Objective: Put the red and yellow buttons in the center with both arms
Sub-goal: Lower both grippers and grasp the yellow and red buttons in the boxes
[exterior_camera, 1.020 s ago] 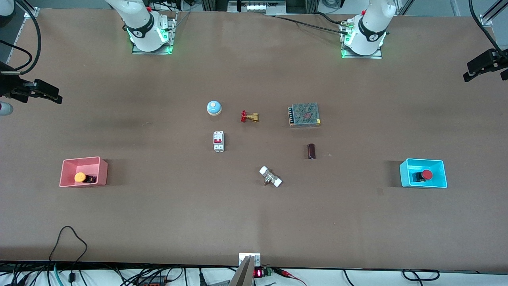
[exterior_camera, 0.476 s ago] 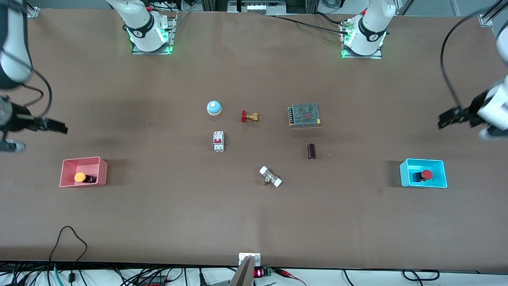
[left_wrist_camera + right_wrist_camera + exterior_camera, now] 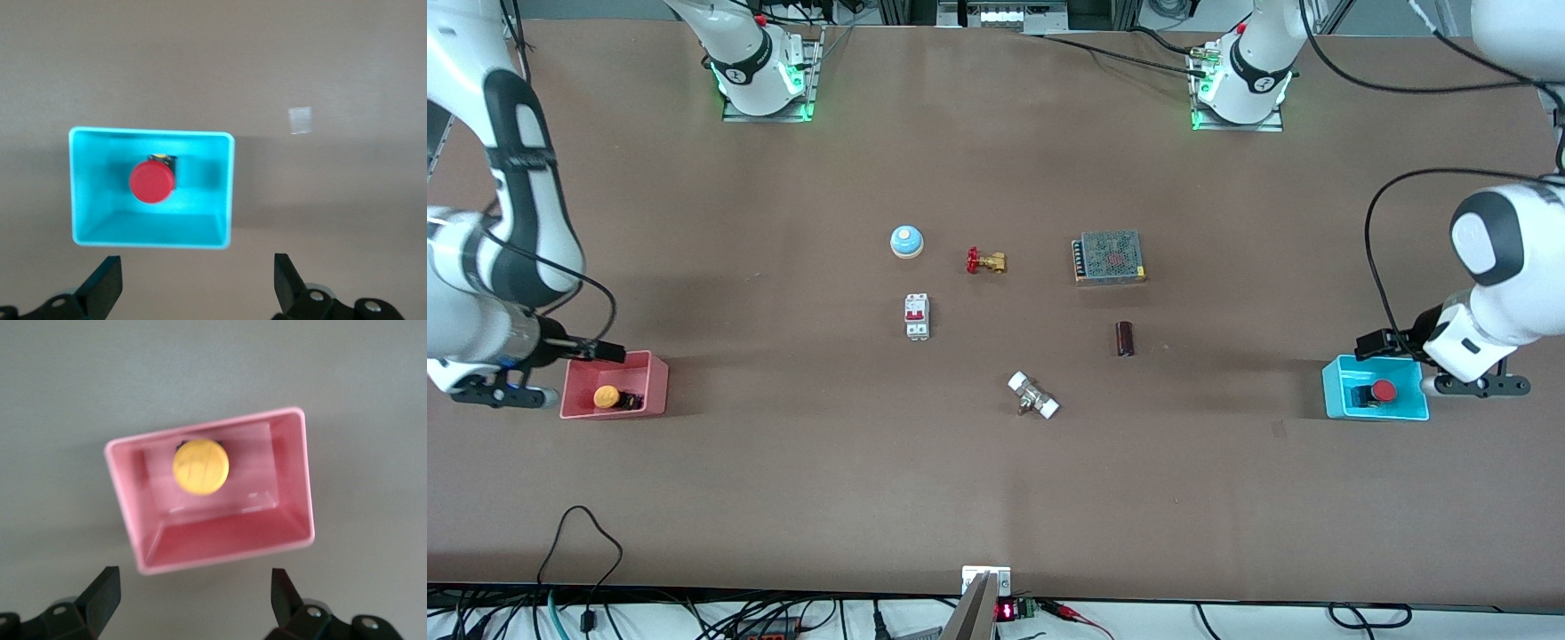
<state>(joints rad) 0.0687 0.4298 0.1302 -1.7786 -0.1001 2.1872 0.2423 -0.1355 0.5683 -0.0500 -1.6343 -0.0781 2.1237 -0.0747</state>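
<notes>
The red button [image 3: 1383,390] sits in the cyan tray [image 3: 1334,396] at the left arm's end of the table. My left gripper [image 3: 1376,341] hangs open and empty over the tray's rim. In the left wrist view the red button [image 3: 152,181] lies in the cyan tray [image 3: 229,193], and the gripper [image 3: 197,280] is just off the tray's edge. The yellow button [image 3: 607,396] sits in the pink tray [image 3: 656,384] at the right arm's end. My right gripper [image 3: 600,352] hangs open and empty over that tray's rim. It shows in the right wrist view [image 3: 195,592] beside the pink tray [image 3: 297,487] with the yellow button [image 3: 201,467].
Around the table's middle lie a blue-and-white dome [image 3: 906,241], a brass valve with a red handwheel [image 3: 985,261], a metal mesh box [image 3: 1109,257], a white circuit breaker [image 3: 917,316], a dark cylinder [image 3: 1125,339] and a white-capped fitting [image 3: 1033,396].
Both arms have swung in from the table's ends and come down to the trays. The buttons and the other objects have not moved.
</notes>
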